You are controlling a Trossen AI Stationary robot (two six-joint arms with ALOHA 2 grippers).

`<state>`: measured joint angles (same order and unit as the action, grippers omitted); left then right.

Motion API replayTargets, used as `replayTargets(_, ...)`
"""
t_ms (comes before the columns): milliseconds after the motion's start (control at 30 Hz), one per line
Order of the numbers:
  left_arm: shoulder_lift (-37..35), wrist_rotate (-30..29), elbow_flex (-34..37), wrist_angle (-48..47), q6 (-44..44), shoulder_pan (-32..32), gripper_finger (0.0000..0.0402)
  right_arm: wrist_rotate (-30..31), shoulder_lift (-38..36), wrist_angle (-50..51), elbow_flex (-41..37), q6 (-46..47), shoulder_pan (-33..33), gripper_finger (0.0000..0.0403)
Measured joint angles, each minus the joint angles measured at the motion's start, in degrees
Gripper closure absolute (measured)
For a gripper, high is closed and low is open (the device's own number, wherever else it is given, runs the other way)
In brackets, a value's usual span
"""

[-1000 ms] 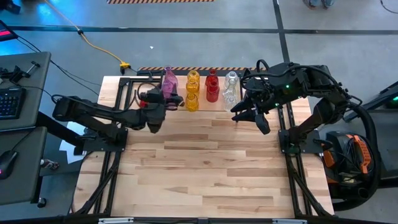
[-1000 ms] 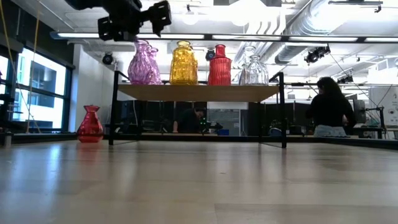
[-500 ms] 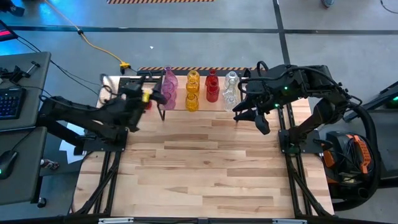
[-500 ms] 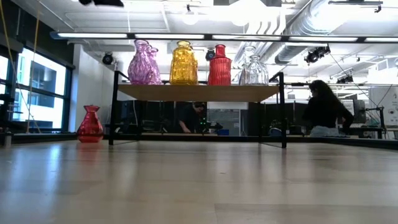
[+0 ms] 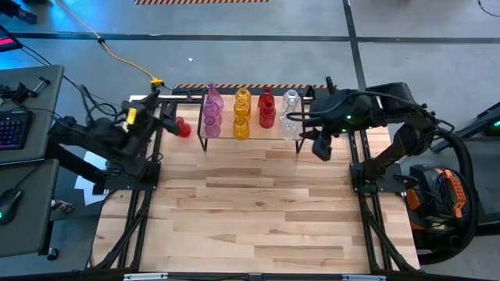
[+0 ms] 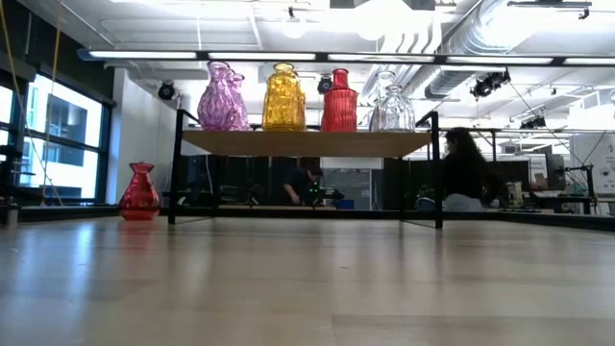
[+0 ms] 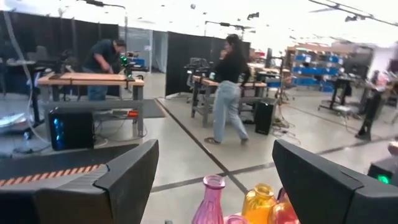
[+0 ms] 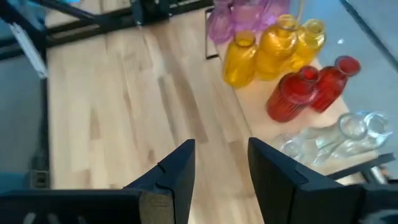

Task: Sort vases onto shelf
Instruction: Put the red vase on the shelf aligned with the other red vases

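High view: the shelf (image 5: pixel 223 134) stands at the far edge of the table (image 5: pixel 250 211), carrying pink vases (image 5: pixel 212 109), yellow vases (image 5: pixel 241 114), red vases (image 5: pixel 266 109) and clear vases (image 5: pixel 291 112) in colour rows. One red vase (image 5: pixel 183 129) is left on the tabletop, just beside the shelf's left legs. The left gripper (image 5: pixel 148 109) hangs near it at the table's far-left corner, its fingers spread wide and empty; its wrist view shows nothing between them. The right gripper (image 5: pixel 320 145) hovers just off the shelf's right end, fingers partly apart with nothing in them, as its wrist view confirms.

The main risk, I judge, is at the loose vase: it sits so close to the shelf leg that a finger may strike the frame on the way in and shake the packed glass above. A glancing touch on its round body could tip or roll it. Lifting it to the red row means passing over the pink and yellow necks, which a low carry could clip.
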<state>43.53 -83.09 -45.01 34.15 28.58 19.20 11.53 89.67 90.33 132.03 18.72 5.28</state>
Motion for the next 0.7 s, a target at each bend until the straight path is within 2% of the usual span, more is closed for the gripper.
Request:
replayTargets(67,-1.5,-0.2,0.0,-0.1,3.1,1.7,0.0094,0.9,-0.9,-1.6,-2.3,-1.9,0.0,0.0273)
replayTargets(133,-3.0,-0.9,0.0,0.0,5.8,3.4,0.0094,-0.8,-2.3,-3.7,-4.3,-3.3,-0.1,0.0273)
replayTargets(233,-5.7,-3.1,0.0,0.0,8.5,6.1,0.0094,-0.5,-5.5,-4.5,-8.0,-1.5,-1.3,0.0273)
replayTargets(367,-9.4,-5.1,0.0,0.1,11.2,10.1,0.0094,3.0,-12.9,-9.3,-17.8,-2.7,-3.0,0.0273)
replayTargets(467,-11.3,-5.1,0.0,0.0,13.5,12.4,0.0094,1.8,-21.8,-20.9,-29.7,-2.1,-4.2,0.0273)
replayTargets(700,-14.1,-6.9,0.0,0.0,19.3,15.0,0.0094,-1.9,-40.3,-55.8,-62.2,-2.6,-3.6,0.0273)
